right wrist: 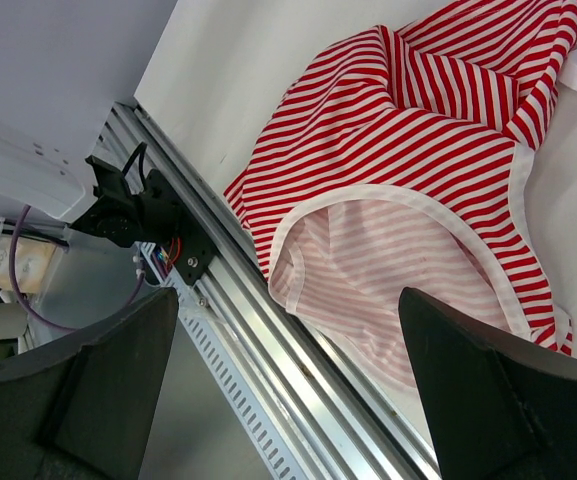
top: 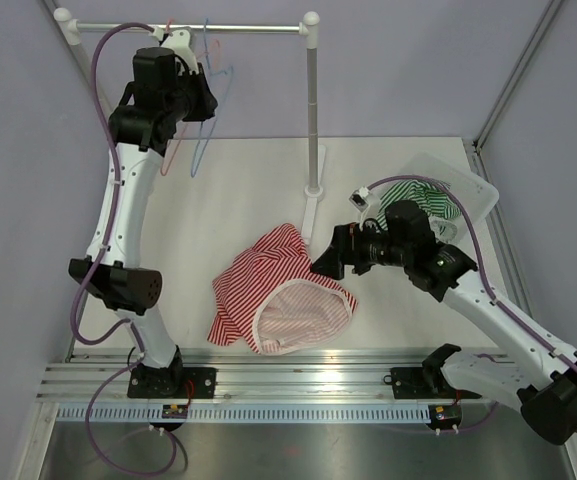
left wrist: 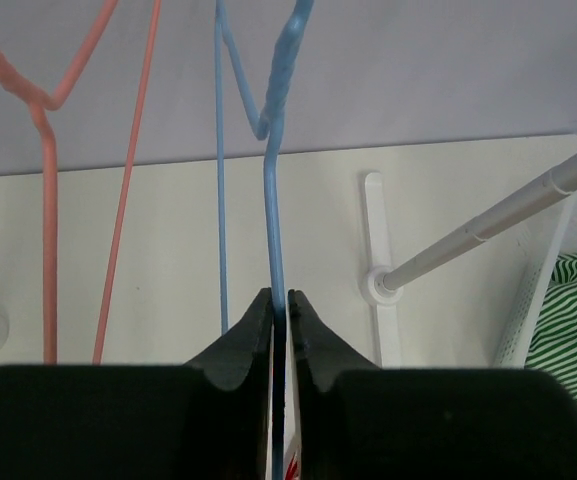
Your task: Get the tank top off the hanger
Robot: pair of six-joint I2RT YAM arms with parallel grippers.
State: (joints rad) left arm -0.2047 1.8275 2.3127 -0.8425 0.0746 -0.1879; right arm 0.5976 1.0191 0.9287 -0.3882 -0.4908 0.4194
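Tank top (top: 280, 290) (crumpled) just beside near rail (top: 308, 375)

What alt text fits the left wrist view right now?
The left tool is shut on the blue hanger, a pink hanger hanging beside it. Beyond are the rack's white pole and a basket holding green-striped cloth.
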